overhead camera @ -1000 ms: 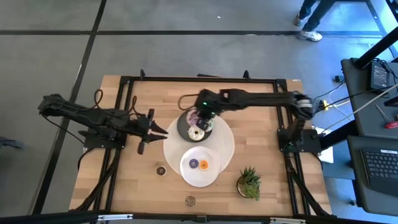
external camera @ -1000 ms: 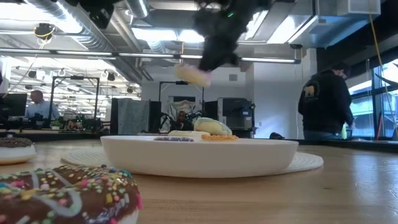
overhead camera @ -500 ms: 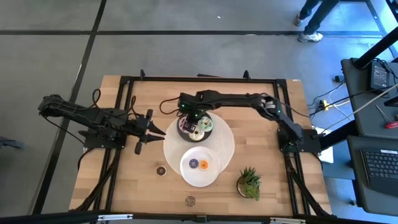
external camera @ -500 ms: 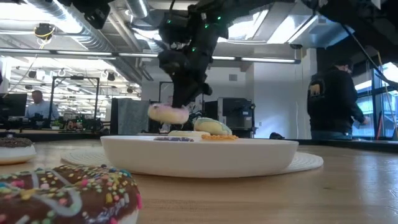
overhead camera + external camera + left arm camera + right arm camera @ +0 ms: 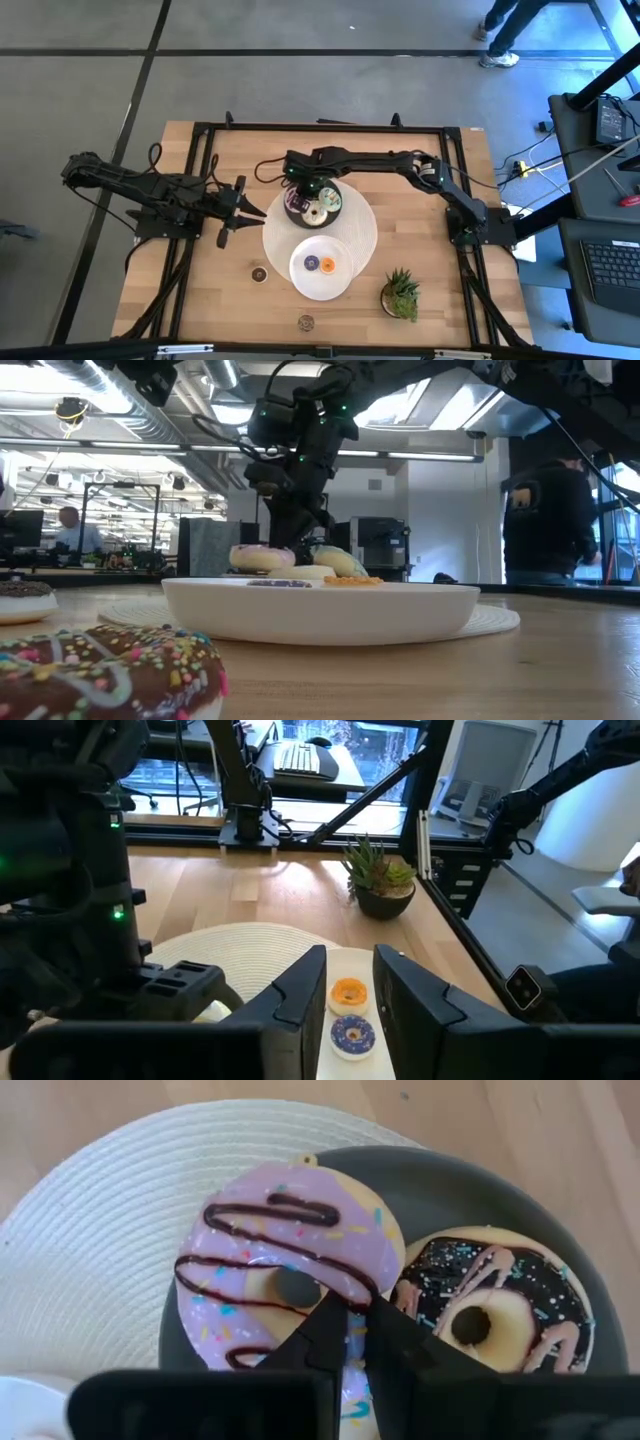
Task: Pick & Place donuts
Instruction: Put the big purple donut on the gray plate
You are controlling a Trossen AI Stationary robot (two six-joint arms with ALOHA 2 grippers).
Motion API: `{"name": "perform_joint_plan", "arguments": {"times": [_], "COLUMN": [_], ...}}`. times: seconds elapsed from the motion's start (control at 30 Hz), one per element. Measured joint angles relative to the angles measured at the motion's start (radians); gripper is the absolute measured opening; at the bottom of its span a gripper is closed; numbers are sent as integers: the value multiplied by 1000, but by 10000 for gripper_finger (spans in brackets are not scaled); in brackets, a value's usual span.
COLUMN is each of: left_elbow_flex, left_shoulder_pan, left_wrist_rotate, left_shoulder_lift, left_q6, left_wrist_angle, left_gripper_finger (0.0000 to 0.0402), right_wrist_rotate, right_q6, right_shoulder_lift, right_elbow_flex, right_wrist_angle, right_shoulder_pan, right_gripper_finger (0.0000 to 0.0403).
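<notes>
Donuts were partly sorted at this moment. On the dark grey plate (image 5: pixel 300 214), toward 12 o'clock of the round woven mat (image 5: pixel 365 235), lay four larger ones: the pink donut (image 5: pixel 290 1285), a donut iced dark with pink drizzle (image 5: pixel 491 1314) touching it, a pale green one (image 5: pixel 332 199), and a cream-white one. The right gripper (image 5: pixel 352 1332) was down on that plate, its fingers pressed nearly together on the pink donut's rim, pinching it while it rested on the plate; release looked like the step not yet done. At 6 o'clock of the grey plate, the white plate (image 5: pixel 345 283) held two minis, the orange mini (image 5: pixel 349 992) and the purple mini (image 5: pixel 351 1033).

Still off any plate were a small dark donut (image 5: pixel 259 274) at 9 o'clock of the white plate and another small one (image 5: pixel 306 322) near the table's front edge, the sprinkled brown donut (image 5: pixel 105 670) seen close in the low view. So I judged the job past halfway, with two pieces left.

The left gripper (image 5: pixel 345 982) waited at 9 o'clock of the mat, fingers slightly spread and holding nothing. A potted plant (image 5: pixel 401 293) stood at 4 o'clock.
</notes>
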Motion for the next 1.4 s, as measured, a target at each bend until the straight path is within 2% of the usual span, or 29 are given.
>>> {"name": "perform_joint_plan", "arguments": {"times": [0.33, 0.77, 0.87, 1.13, 1.23, 1.4], "left_elbow_flex": [0, 0, 0, 0, 0, 0], "left_shoulder_pan": [0, 0, 0, 0, 0, 0], "left_wrist_rotate": [0, 1, 1, 2, 2, 2], "left_shoulder_lift": [0, 0, 0, 0, 0, 0], "left_q6": [24, 26, 26, 26, 26, 26], "left_wrist_angle": [0, 0, 0, 0, 0, 0], "left_gripper_finger": [81, 79, 82, 81, 79, 81], "right_wrist_rotate": [-1, -1, -6, -2, -1, 0], "right_q6": [-3, -59, -59, -58, -59, -60], "right_shoulder_lift": [50, 48, 48, 48, 43, 43], "right_elbow_flex": [-2, 11, 11, 11, 13, 91], "right_wrist_angle": [35, 20, 17, 15, 14, -38], "right_shoulder_pan": [0, 0, 0, 0, 0, 1], "right_gripper_finger": [35, 37, 54, 130, 146, 159]}}
